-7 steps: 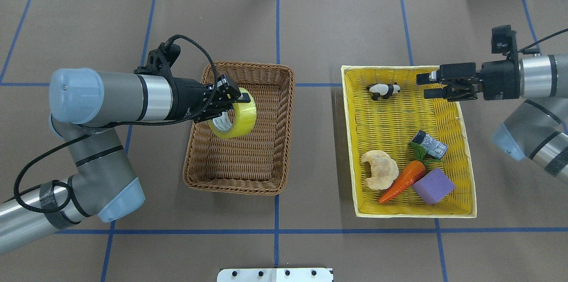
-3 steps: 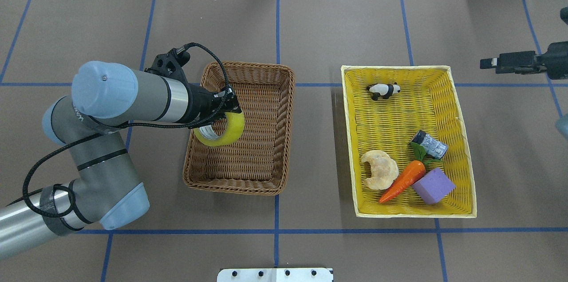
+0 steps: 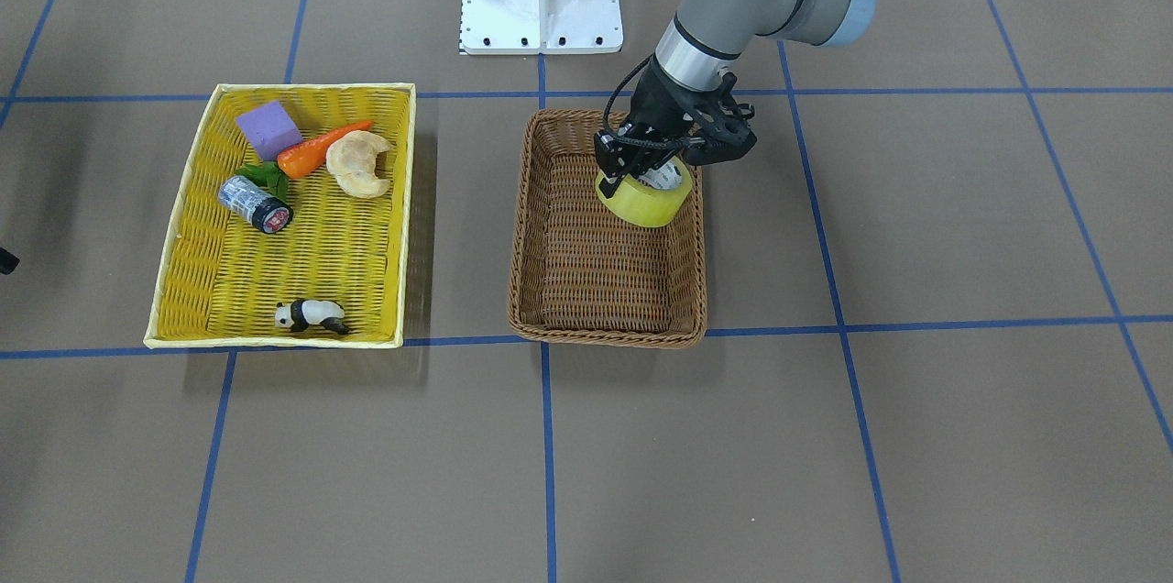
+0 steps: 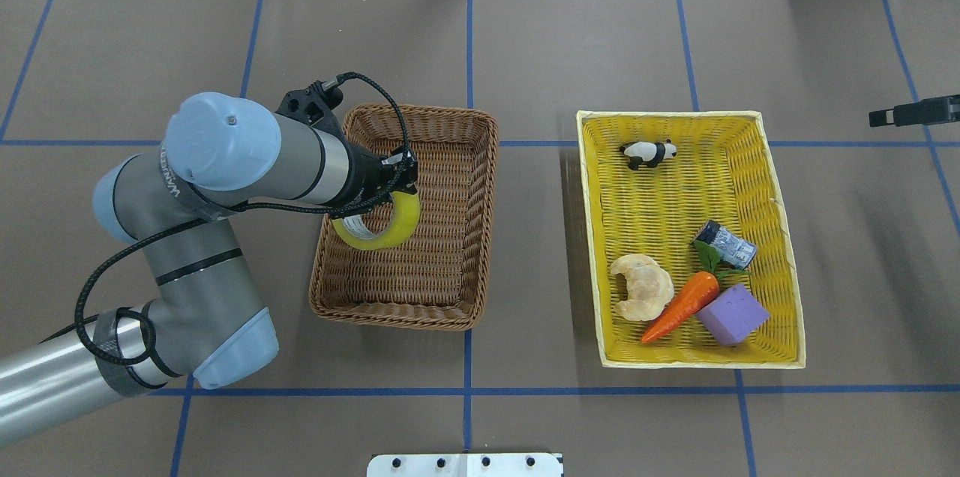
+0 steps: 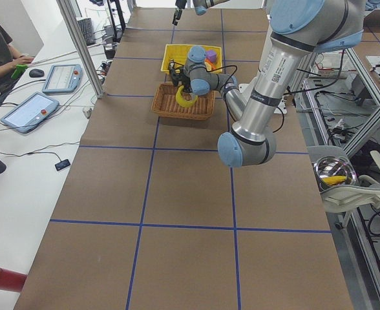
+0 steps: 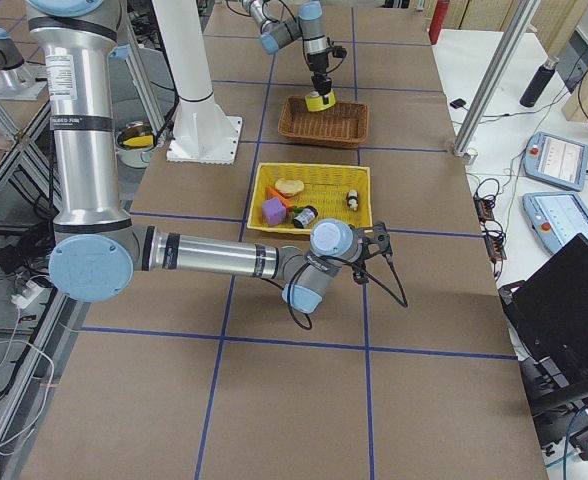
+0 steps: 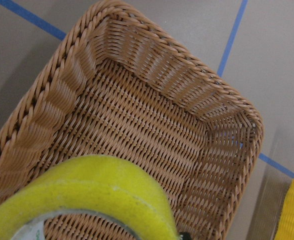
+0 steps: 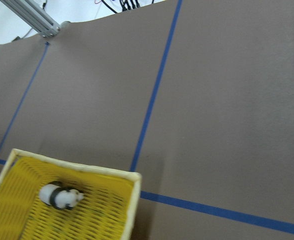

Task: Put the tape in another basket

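Observation:
The tape (image 4: 384,228), a yellow roll with a printed core, hangs tilted in my left gripper (image 4: 395,184), which is shut on its upper rim. The roll is high in the mouth of the brown wicker basket (image 4: 450,117), close to the basket's left wall. It does not touch the floor. The front view shows the tape (image 3: 647,200), the left gripper (image 3: 641,163) and the basket (image 3: 525,225). The left wrist view shows the tape (image 7: 87,185) over the basket's weave (image 7: 152,125). My right gripper (image 4: 889,116) is edge-on at the right edge, so I cannot tell whether it is open or shut.
A yellow woven tray (image 4: 592,237) stands to the right of the basket. It holds a toy panda (image 4: 649,154), a silver cylinder (image 4: 724,244), a croissant (image 4: 641,286), a carrot (image 4: 682,304) and a purple block (image 4: 733,314). A white base plate (image 4: 465,464) sits at the near edge.
My left arm has turned and lowered the tape into the mouth of the brown basket. My right arm has drawn back from the yellow tray to the right edge.

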